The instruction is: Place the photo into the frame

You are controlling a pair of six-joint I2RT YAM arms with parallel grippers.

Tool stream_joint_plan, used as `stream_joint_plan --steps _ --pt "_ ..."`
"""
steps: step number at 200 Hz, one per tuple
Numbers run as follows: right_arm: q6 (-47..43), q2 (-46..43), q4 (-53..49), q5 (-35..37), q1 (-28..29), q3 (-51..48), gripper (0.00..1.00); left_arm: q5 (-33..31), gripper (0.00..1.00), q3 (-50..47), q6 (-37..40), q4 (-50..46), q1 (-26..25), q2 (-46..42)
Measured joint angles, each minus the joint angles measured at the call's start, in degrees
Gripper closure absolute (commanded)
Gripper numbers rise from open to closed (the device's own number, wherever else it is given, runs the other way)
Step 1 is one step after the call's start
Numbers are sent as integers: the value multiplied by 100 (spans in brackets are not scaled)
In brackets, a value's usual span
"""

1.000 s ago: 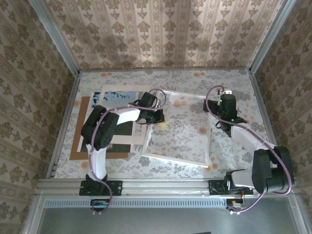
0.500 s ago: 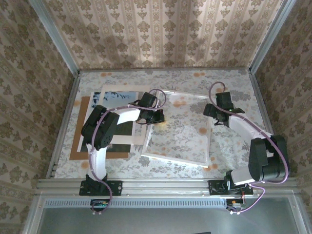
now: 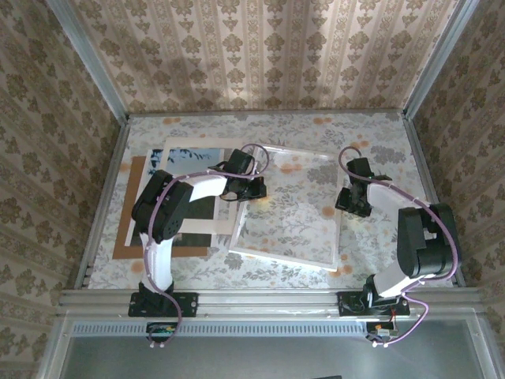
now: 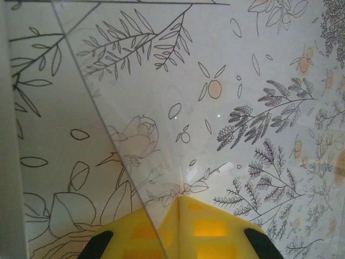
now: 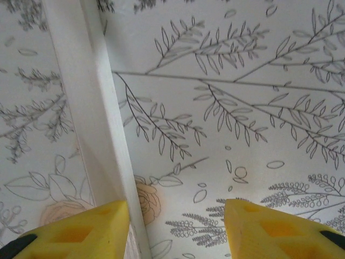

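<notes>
White frame w/ the clear pane lies mid-table, a bit skewed, and the floral table shows thru it. Your L claw is at the frame's left edge w/ its yellow fingers pressed together. The pane edge cuts across them in the wrist cam, can't tell if it's actually pinched tbh. Your R claw is at the frame's right edge, fingers partway apart, w/ the white rail just inside one finger and nothing squeezed. The photo is off to the left, inside the white mat window, on the brown board.
</notes>
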Motion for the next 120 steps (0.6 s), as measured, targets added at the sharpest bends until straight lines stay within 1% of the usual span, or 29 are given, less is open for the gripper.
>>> stream_joint_plan --steps 51,120 --pt "-26 -17 -396 -109 0 52 50 52 100 -4 -17 39 -2 0" --pt "-153 -15 -599 -413 -4 59 49 92 100 -7 -17 46 -2 0"
